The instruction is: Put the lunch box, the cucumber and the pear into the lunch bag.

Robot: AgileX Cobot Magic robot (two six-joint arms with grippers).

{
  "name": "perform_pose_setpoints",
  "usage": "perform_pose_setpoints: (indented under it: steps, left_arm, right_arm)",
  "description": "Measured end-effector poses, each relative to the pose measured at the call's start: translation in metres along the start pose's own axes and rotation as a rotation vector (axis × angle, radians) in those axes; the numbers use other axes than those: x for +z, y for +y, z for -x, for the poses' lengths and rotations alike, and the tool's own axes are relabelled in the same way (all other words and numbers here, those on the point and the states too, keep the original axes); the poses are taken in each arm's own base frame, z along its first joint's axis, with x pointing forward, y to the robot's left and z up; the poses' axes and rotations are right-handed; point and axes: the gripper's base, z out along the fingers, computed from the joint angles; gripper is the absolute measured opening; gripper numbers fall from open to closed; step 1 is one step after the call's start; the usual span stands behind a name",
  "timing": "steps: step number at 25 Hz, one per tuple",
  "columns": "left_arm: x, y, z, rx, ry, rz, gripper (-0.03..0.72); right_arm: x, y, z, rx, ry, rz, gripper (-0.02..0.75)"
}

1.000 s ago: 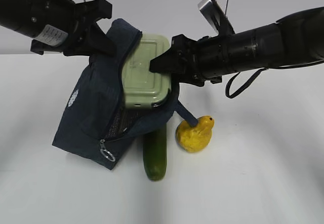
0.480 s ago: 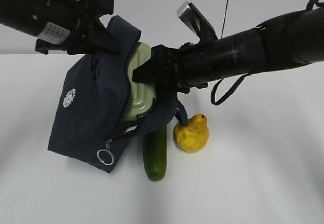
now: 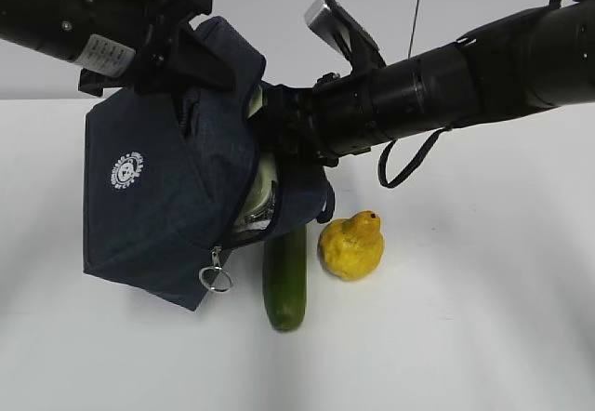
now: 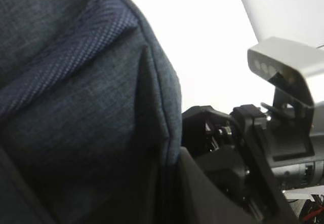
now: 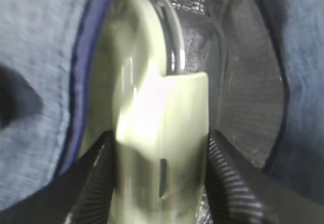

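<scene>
We're pinching the lunch bag's top edge with our left gripper, while our right gripper is clamping the lunch box inside the bag's mouth; cucumber and pear are lying on the table.

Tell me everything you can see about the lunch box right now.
The lunch box has a pale sage-green lid with a clip tab and a clear, glossy body, plastic by the look of it. It is turned on edge and pushed most of the way into the open navy lunch bag; the silver lining shows around it. The right gripper holds it between ribbed black fingers. In the exterior view only a pale sliver shows at the bag's mouth.
</scene>
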Motion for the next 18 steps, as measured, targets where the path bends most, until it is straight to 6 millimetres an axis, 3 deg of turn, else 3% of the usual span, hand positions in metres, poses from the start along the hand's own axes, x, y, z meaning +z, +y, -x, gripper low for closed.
perform_pose_setpoints:
  steps: [12,18]
  left_arm:
    - [-0.0006,-0.0095,-0.0033,0.025,0.035,-0.105,0.001]
    - [-0.0005,-0.0068,-0.0065,0.070,0.069,-0.077,0.001]
  right_arm:
    - [-0.0003,-0.0046,-0.0049,-0.064,0.067,-0.056,0.383]
    - [-0.0006,-0.0075,-0.0051,-0.059,0.072,-0.089,0.383]
